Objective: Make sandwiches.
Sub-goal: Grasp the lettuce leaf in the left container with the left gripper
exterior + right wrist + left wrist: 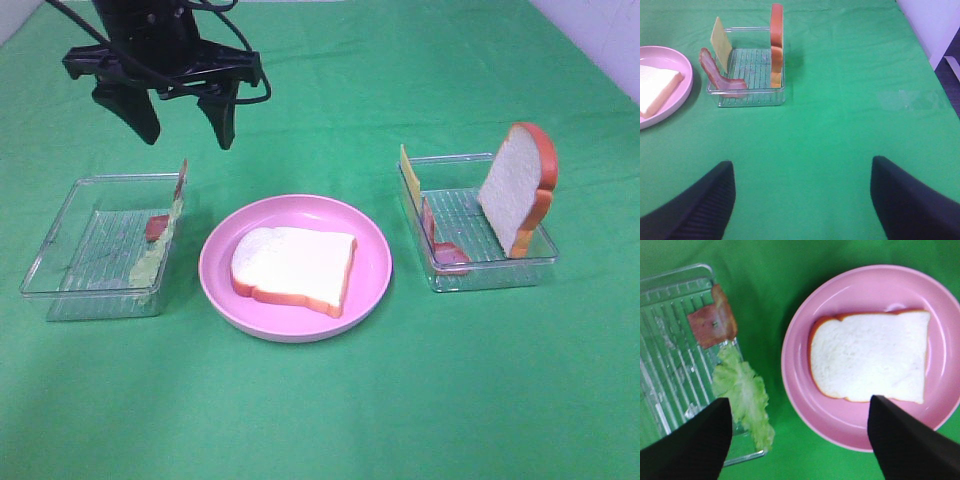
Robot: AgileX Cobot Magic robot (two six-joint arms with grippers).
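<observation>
Green tablecloth sat closest to the lens, with no food lying on it. Over in the left tray, the lettuce leaf and left bacon strip leaned on the wall facing the plate, right next to each other. A pinch there could've easily grabbed both, or caught the clear wall and dragged the light tray along. The left gripper hung above, fingers spread wide, empty. All that was stacked was one flat bread slice on the pink plate. The right tray held a cheese slice, right bacon strip and an upright bread slice propped on edge, which looked ready to topple at a nudge. The right gripper was spread too, holding nothing, well apart from that tray.
</observation>
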